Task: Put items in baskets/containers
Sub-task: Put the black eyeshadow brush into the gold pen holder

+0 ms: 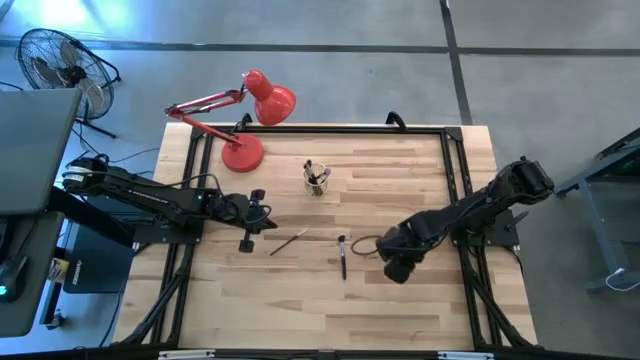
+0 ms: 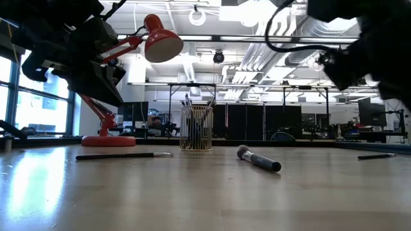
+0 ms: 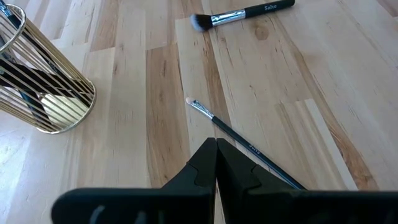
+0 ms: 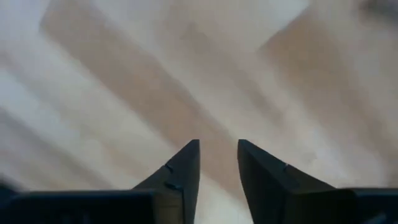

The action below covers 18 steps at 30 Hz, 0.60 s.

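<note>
Low view, nearest first: a thick-handled makeup brush (image 2: 259, 160) lies flat on the wooden worktop (image 2: 205, 199), bristle head toward the wire holder. A thin dark-handled brush (image 2: 122, 154) lies flat a little farther back on the lamp side. Behind both stands the gold wire cup (image 2: 196, 128), upright, with several brush handles sticking up out of it. Red desk lamp (image 2: 138, 45) beyond, base on the worktop, shade tilted over toward the cup.

High view: thick brush (image 1: 342, 256) and thin brush (image 1: 288, 242) lie near mid-worktop, apart from each other. Cup (image 1: 317, 178) sits farther back, near the lamp base, well apart from both loose brushes.

Left pincer (image 1: 247, 241): fingers pressed together, nothing between them. It hangs over the worktop just beside the handle end of the thin brush (image 3: 242, 138); it is not touching the brush. Wire cup (image 3: 43, 84) visible off to one side in the left wrist view.

Right pincer (image 4: 217, 163): fingers parted by a narrow gap, nothing between them, close above bare wood. In the high view it sits just beside the thick brush.
</note>
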Available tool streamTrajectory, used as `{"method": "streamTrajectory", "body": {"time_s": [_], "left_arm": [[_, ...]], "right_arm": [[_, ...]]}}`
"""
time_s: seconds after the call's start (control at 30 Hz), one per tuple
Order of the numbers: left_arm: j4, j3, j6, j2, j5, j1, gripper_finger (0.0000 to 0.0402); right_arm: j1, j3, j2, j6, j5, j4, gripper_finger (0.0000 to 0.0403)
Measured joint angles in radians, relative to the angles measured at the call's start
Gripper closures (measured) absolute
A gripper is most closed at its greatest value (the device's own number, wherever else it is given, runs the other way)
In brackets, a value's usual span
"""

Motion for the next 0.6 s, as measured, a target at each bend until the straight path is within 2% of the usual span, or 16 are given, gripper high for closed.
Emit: {"method": "streamTrajectory", "body": {"time_s": [0.2, 0.3, 0.4, 0.6], "left_arm": [[0.000, 0.000, 0.000, 0.000, 0.000, 0.000, 0.0401], [0.000, 0.000, 0.000, 0.000, 0.000, 0.000, 0.0401], [0.000, 0.000, -0.001, 0.000, 0.000, 0.000, 0.0401], [0.000, 0.000, -0.002, 0.000, 0.010, 0.000, 0.0401]], "right_arm": [[0.074, 0.000, -0.003, 0.259, -0.079, -0.130, 0.0356], [0.102, -0.001, -0.046, 0.338, -0.065, -0.138, 0.0386], [0.126, 0.000, -0.132, 0.415, 0.052, -0.141, 0.0399], [0.169, 0.000, -0.390, 0.573, 0.405, -0.243, 0.0401]]}}
